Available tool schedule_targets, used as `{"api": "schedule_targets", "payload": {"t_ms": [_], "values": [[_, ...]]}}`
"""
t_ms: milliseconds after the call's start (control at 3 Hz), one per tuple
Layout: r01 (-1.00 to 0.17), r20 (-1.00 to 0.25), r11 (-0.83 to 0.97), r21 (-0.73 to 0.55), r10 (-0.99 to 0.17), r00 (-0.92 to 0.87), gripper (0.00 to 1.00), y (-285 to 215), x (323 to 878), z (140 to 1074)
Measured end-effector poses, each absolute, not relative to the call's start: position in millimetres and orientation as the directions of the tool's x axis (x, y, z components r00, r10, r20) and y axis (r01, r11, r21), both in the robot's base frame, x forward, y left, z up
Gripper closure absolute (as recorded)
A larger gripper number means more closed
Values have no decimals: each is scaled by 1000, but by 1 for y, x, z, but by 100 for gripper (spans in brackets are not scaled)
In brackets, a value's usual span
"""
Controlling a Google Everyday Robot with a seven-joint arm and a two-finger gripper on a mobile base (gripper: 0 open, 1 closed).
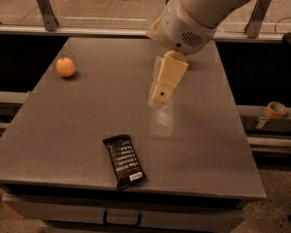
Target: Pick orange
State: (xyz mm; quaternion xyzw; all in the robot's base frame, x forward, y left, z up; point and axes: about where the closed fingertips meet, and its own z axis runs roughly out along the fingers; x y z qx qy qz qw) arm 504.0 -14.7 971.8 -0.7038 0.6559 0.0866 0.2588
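The orange (65, 67) is a small round fruit resting on the grey table (87, 120) near its far left side. My gripper (159, 97) hangs from the large white arm (199, 13) that reaches in from the top right. It is above the middle of the table, well to the right of the orange and apart from it. It holds nothing that I can see. The red soda can is hidden behind the arm.
A black snack bar (124, 160) lies near the table's front edge, left of centre. A roll of tape (276, 109) sits on a ledge off the table's right side. A metal rail with posts (43, 6) runs behind the table.
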Motion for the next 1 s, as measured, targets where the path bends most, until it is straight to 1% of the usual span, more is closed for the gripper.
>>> {"api": "schedule_targets", "payload": {"t_ms": [333, 667, 1000], "values": [[-968, -462, -6, -251, -878, 125, 0, -15, 504, 972], [-973, -533, -4, -232, -836, 131, 0, 23, 516, 959], [-973, -653, -40, -227, -735, 183, 0, 107, 547, 944]]}}
